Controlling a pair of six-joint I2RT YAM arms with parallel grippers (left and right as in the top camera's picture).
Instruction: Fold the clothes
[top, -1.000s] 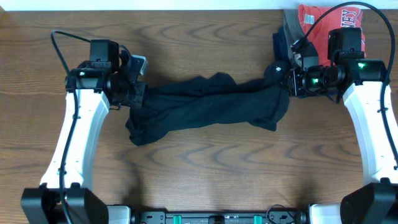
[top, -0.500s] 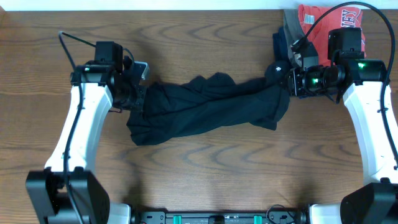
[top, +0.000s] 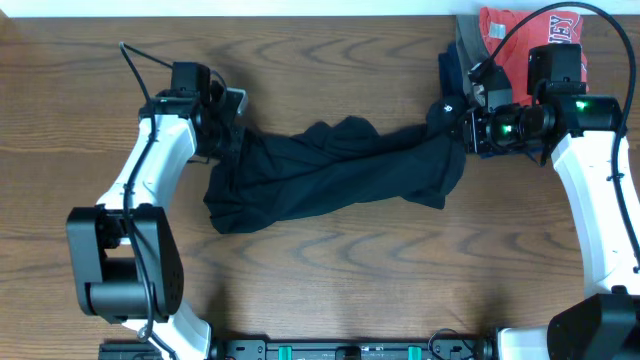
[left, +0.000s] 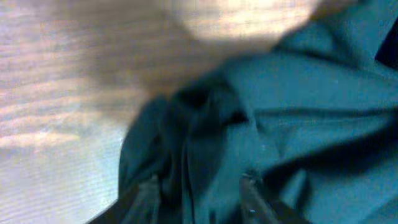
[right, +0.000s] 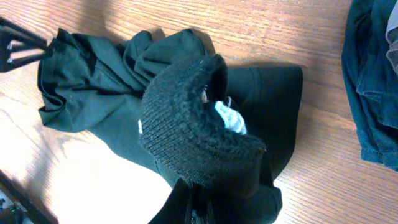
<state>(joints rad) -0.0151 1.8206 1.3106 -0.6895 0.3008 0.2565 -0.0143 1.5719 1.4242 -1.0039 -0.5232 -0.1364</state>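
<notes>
Ideally, once the left fingers (left: 251, 189), now open, pinch a wad at one end of the black garment (top: 330, 172), with the right fingers (top: 466, 130) clamped on its ribbed edge, both should draw apart evenly, spreading the bunched cloth flat across the bench (top: 330, 285) before folding.

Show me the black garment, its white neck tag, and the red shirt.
black garment (top: 330, 175), overhead view, middle of the bunched cloth.
white neck tag (right: 229, 118), right wrist view, centre of the tag.
red shirt (top: 512, 58), overhead view, bare red cloth.
</notes>
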